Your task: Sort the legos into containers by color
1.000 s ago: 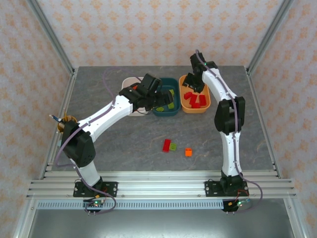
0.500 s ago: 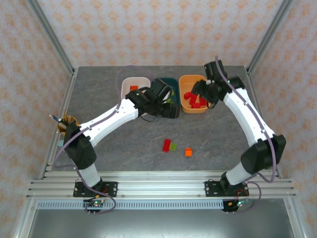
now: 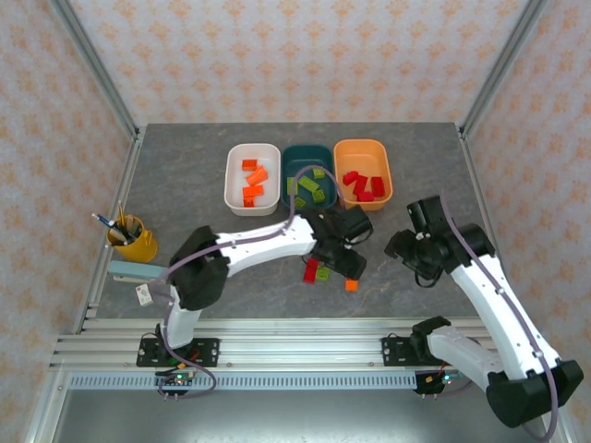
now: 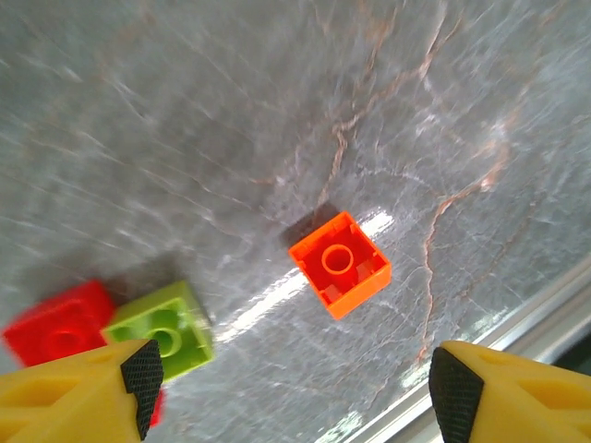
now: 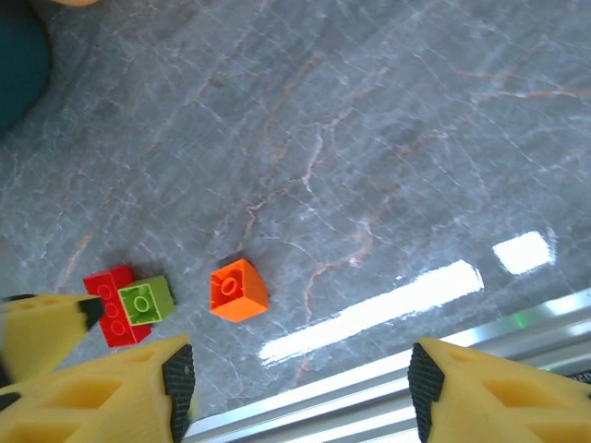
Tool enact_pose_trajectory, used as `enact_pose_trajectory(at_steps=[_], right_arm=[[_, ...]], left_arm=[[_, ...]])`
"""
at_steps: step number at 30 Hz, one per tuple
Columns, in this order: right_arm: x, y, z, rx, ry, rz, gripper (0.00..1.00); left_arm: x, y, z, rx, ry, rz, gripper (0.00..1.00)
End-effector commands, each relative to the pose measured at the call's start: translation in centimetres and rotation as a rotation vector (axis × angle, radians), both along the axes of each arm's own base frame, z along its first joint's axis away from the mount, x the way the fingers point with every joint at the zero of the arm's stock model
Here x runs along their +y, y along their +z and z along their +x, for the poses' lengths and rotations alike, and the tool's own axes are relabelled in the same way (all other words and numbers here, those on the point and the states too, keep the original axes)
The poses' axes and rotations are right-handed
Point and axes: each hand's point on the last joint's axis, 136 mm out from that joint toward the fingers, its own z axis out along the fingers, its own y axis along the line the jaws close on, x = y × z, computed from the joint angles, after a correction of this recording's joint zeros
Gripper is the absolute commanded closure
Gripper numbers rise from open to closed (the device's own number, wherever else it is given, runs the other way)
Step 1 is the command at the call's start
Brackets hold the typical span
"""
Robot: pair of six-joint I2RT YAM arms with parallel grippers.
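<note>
Orange square plastic lego brick (image 4: pixel 339 263) is framed by the wide-spread left hand (image 4: pixel 294 374); hand should be centred, lowered, closed squarely.

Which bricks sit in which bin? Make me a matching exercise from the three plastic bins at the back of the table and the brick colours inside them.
Column one:
1. white rounded plastic bin
2. dark teal rounded plastic bin
3. orange rounded plastic bin

Column two:
A. small red plastic bricks
B. small orange plastic bricks
C. small yellow-green plastic bricks

Pairs: 1-B, 2-C, 3-A.
</note>
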Motion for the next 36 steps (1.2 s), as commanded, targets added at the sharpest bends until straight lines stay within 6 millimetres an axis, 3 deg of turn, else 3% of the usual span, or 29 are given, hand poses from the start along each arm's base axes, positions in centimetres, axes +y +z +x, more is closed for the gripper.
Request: enact_pose_trajectory(at_steps=[1, 11, 21, 29, 36], right_arm=[[-1.3, -0.6, -1.9, 0.051, -0.034, -0.050, 0.34], [-1.3, 0.0, -5.0, -0.016, 0.013, 0.020, 0.27], [-1.8, 0.0, -6.1, -0.030, 0.005, 0.017, 0.27], [-1.6, 0.2, -5.8, -0.041, 0.013, 0.026, 0.27], [-0.8, 0.4, -5.3, -0.070, 0.033, 0.065, 0.27]], left_arm=[[-0.4, -0.5, -0.7, 0.055, 0.173, 0.023, 0.21], [-2.7, -3.2, -1.9, 0.201, 0.367, 0.052, 0.18], [-2.6, -5.3, -2.6, 0.230, 0.418, 0.138, 0.27], [-2.8, -7.0, -2.2, 0.219, 0.417, 0.158, 0.48], [-2.8, -5.5, -1.2, 0.147, 0.377, 0.148, 0.68]])
